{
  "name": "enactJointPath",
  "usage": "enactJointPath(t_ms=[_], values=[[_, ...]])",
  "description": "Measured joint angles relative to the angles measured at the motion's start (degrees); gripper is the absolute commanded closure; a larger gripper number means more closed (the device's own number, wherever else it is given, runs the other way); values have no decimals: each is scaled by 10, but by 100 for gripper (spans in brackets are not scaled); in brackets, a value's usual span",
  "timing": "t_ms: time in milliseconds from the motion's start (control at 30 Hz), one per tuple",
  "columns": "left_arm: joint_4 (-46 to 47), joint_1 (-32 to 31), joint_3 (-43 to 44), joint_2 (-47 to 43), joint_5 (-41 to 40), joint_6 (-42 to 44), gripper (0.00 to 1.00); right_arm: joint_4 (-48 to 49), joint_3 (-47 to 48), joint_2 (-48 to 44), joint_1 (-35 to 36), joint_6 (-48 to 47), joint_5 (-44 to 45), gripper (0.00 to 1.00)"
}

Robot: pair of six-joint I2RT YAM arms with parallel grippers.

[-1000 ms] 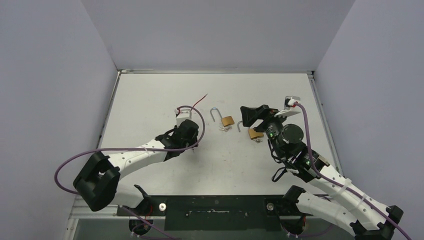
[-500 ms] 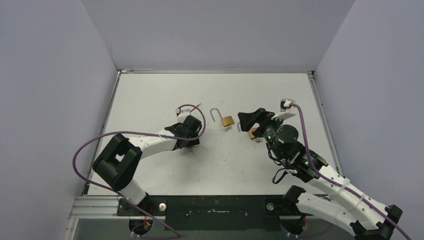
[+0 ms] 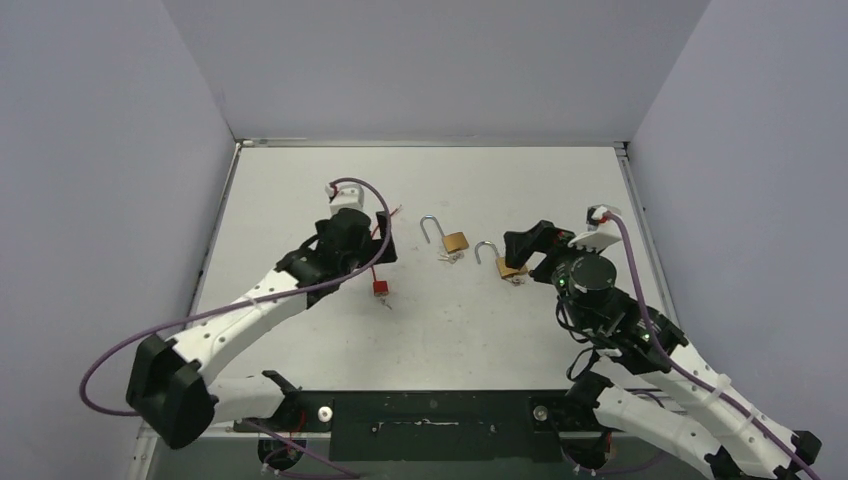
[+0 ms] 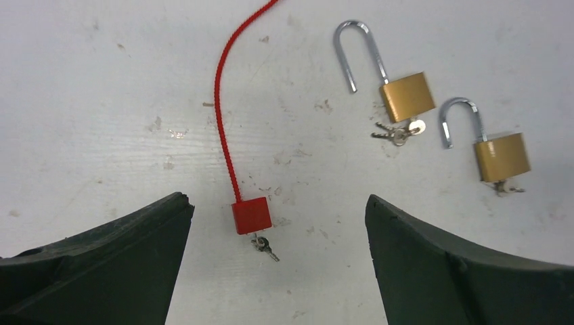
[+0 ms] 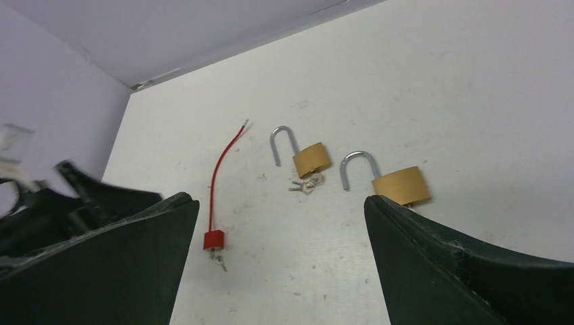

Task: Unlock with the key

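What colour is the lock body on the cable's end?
The lock body is red, like its cable; it shows best in the left wrist view.

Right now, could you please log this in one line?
left gripper open; right gripper open; red lock cable free; brass locks open

red cable (image 4: 220, 101): far end is running off the top edge in the left wrist view; in the top view the left gripper (image 3: 383, 240) is covering its middle.
right brass padlock (image 3: 510, 268): right gripper (image 3: 515, 255) is overlapping its right edge from above; contact isn't resolving.
right padlock key (image 4: 506, 189): is showing under the body.
red lock key (image 4: 264, 245): teeth are reading too small.
wrist fingers (image 4: 101, 271): bottom and side edges are cropping them in both wrist views.
left arm (image 5: 40, 196): is blurring and getting cut off at the left edge of the right wrist view.
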Motion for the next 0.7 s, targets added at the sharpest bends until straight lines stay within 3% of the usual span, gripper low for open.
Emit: enactJointPath(t_ms=[333, 700], values=[[-89, 0, 15, -304, -26, 62, 3, -235, 110, -96, 0, 31, 155, 0], [-227, 0, 100, -438, -105, 99, 3, -344, 202, -120, 0, 40, 231, 0]])
